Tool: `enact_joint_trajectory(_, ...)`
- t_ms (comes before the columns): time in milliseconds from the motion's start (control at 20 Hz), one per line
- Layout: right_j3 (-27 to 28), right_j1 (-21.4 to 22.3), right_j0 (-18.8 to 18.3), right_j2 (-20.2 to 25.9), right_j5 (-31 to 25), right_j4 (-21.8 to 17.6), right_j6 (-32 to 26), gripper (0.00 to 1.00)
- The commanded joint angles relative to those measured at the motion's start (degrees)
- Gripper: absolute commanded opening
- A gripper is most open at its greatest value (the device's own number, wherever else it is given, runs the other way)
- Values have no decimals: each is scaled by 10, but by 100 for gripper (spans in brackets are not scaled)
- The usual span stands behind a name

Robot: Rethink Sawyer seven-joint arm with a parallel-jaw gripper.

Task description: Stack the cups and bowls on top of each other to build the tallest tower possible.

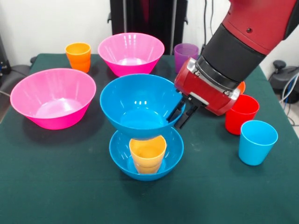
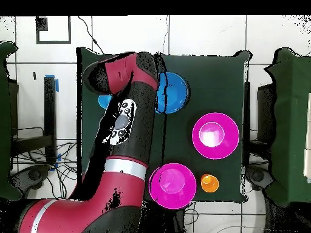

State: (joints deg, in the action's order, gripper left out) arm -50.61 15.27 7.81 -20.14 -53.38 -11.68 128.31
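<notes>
Blue bowl, upper [image 1: 140, 105]: rim pinched in my jaws [image 1: 180, 112], held in the air above the yellow cup [image 1: 147, 154] inside the lower blue bowl [image 1: 146, 163], mid-counter [image 1: 56, 186]; gripped, I judge, to build the tower. Pink bowls, two [image 1: 53, 97] [image 1: 131, 52]. Cups, loose: orange [image 1: 78, 56], purple [image 1: 185, 53], red [image 1: 241, 113], light blue [image 1: 257, 141]. Orange-red cup mostly hidden behind my wrist.

Bowls: two blue [image 1: 140, 105], two pink [image 1: 53, 97]; yellow cup [image 1: 147, 154]; green table [image 1: 56, 177].
</notes>
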Motion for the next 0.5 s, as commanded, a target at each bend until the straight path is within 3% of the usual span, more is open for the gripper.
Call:
enact_joint_trajectory(50,-64,11,-3,66,18,4,-14,0)
enact_joint_trajectory(500,-68,22,-4,84,69,7,-14,0)
